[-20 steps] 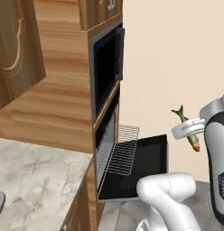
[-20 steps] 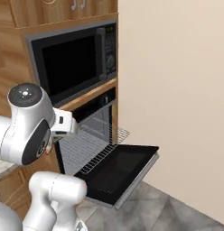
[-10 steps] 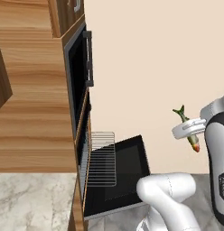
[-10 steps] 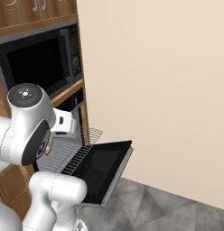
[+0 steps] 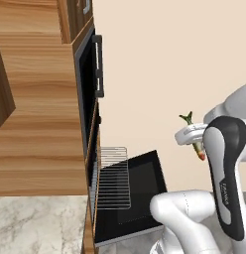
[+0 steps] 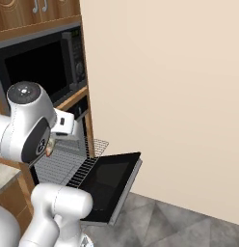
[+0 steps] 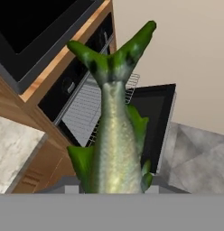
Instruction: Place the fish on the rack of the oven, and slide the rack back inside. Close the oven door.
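My gripper (image 5: 195, 140) is shut on the fish (image 5: 187, 119), an olive-green slender fish held in the air right of the oven, tail up. In the hand view the fish (image 7: 114, 135) rises from the bottom edge and hides my fingertips. Below and left of it the oven door (image 5: 145, 188) lies folded down, open. The silver wire rack (image 5: 114, 176) is pulled out over the door, bare. From the right base view the rack (image 6: 63, 161) and door (image 6: 109, 181) sit just beyond my arm. The oven (image 7: 68, 85) is set in wood cabinetry.
An upper black-glass appliance (image 6: 39, 62) with a black handle (image 5: 98, 64) sits above the oven. A wood cabinet side (image 5: 40, 129) and a marble counter (image 5: 40, 223) lie at left. A beige wall runs behind, with grey floor tiles (image 6: 189, 226) at right.
The whole picture has shifted, so the base has driven: the oven now shows more side-on and nearer. The arm holds the fish a little further left in the left base view.
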